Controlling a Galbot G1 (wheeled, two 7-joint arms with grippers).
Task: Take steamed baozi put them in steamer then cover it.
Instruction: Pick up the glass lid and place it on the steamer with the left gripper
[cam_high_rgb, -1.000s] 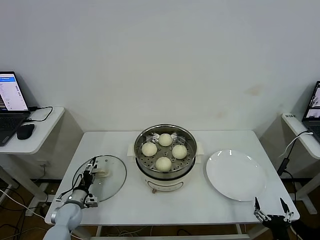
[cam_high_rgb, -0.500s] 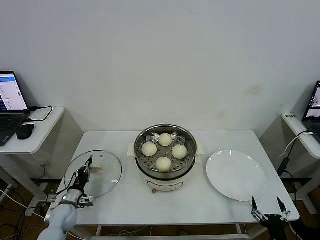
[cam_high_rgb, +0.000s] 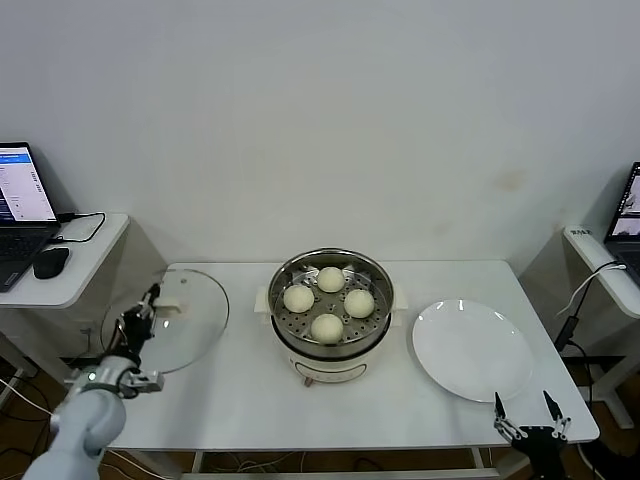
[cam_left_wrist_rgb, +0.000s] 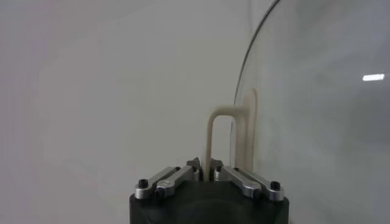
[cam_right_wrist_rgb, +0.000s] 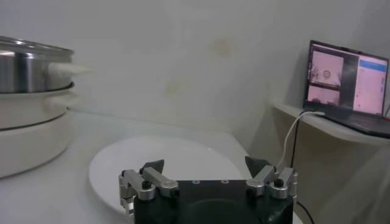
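Several cream-white baozi (cam_high_rgb: 327, 327) lie on the perforated tray inside the steel steamer (cam_high_rgb: 372, 275) at mid-table. The steamer stands uncovered. The clear glass cover (cam_high_rgb: 190, 320) hangs tilted over the table's left end, off the surface. My left gripper (cam_high_rgb: 150, 300) is shut on its cream handle (cam_high_rgb: 168, 300). In the left wrist view the jaws (cam_left_wrist_rgb: 209, 171) pinch the handle's thin loop (cam_left_wrist_rgb: 222, 122), with the glass disc (cam_left_wrist_rgb: 317, 109) beyond it. My right gripper (cam_high_rgb: 527, 422) hangs open and holds nothing, above the table's front right corner (cam_right_wrist_rgb: 205, 165).
A flat white plate (cam_high_rgb: 472, 350) lies to the right of the steamer (cam_right_wrist_rgb: 30, 67) and shows in the right wrist view too (cam_right_wrist_rgb: 164, 161). Side tables flank the white table (cam_high_rgb: 400, 410): the left one carries a laptop (cam_high_rgb: 20, 190) and a mouse (cam_high_rgb: 50, 262), the right one another laptop (cam_right_wrist_rgb: 347, 79).
My left gripper closed on the cover's handle, then raised the cover off the table and carried it leftward. The right gripper shifted slightly leftward.
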